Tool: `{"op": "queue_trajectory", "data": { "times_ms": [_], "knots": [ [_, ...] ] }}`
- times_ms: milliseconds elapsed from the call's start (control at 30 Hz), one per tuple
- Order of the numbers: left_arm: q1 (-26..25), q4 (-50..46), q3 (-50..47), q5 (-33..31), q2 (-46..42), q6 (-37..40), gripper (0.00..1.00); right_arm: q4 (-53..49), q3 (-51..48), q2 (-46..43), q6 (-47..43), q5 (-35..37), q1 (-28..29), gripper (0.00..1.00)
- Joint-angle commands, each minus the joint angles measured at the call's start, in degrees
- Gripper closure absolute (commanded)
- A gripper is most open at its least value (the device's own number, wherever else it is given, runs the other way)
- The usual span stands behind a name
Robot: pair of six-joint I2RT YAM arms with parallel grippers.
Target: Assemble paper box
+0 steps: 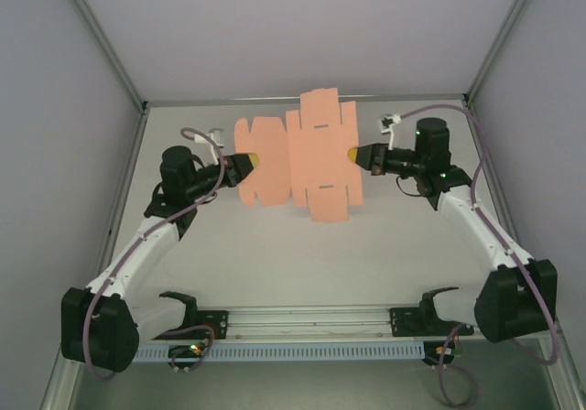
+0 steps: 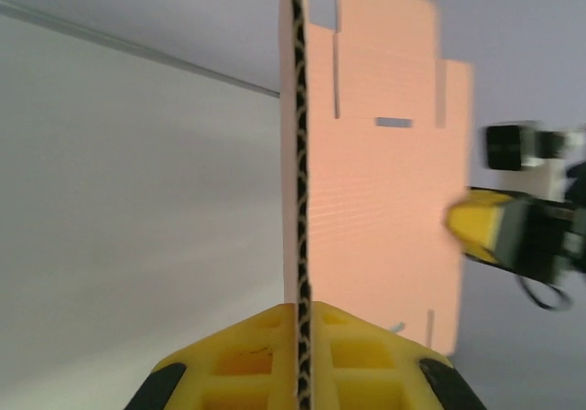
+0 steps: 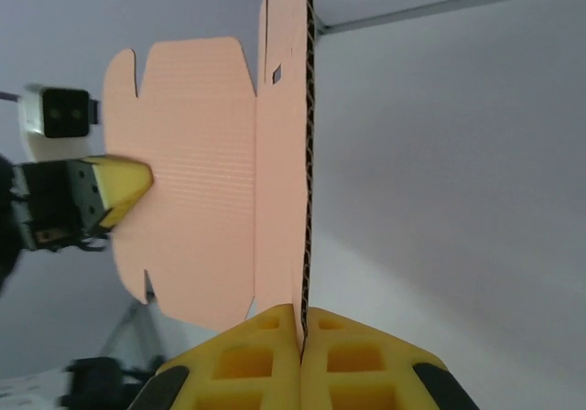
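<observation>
The left gripper (image 1: 249, 165) and right gripper (image 1: 353, 156) pinch the flat salmon-pink card sheet (image 1: 311, 158); wrist views show its wavy edge (image 2: 298, 154).

You have one box (image 1: 307, 154) here, a single flat pink sheet. Count two small slots (image 1: 327, 188) cut in it. You have two arms, the left arm (image 1: 146, 245) and the right arm (image 1: 476, 222), and two hands, the left hand (image 1: 252, 162) and the right hand (image 1: 353, 156), each with two yellow fingers (image 3: 265, 355). There is one table (image 1: 302, 254).
</observation>
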Motion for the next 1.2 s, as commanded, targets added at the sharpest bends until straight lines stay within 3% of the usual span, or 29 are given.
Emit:
{"op": "queue_trajectory", "data": {
  "times_ms": [0,167,433,533,600,667,767,867,1000,1167],
  "knots": [
    [-2.15,0.80,-0.88,-0.30,0.91,1.94,1.00,-19.71,4.57,-0.48,-12.62,22.63,6.42,0.96],
    [-4.51,0.74,-1.87,-3.69,3.22,2.45,1.00,-28.78,13.03,5.77,-17.91,50.09,16.24,0.98],
    [-5.94,3.68,-7.25,-9.54,4.84,-0.71,1.00,-30.64,20.21,16.40,-23.20,70.03,21.35,0.97],
    [-7.43,6.47,-11.02,-11.93,5.54,-2.87,0.93,-28.00,20.64,17.88,-26.04,71.55,21.88,0.97],
    [-7.71,9.15,-13.57,-12.71,6.57,-4.69,0.74,-23.68,18.96,17.89,-31.21,71.02,22.44,0.97],
    [-7.92,10.49,-16.01,-13.91,7.52,-6.27,0.65,-17.38,16.36,17.71,-39.44,70.87,23.37,0.96],
    [-7.82,10.24,-18.45,-15.70,8.54,-7.79,0.39,-8.55,12.37,18.20,-54.01,70.79,24.98,0.95],
    [-7.82,6.14,-18.95,-17.97,8.01,-7.46,0.02,-5.10,10.47,19.30,-62.30,67.23,25.21,0.94],
    [-7.82,-4.27,-16.93,-22.31,4.14,-4.87,0.00,4.51,5.95,20.28,-71.40,64.55,25.16,0.94],
    [-7.27,-14.75,-10.88,-25.69,-0.27,-0.30,0.00,24.50,-1.61,23.01,-82.85,61.90,25.18,0.94]
  ]
}}
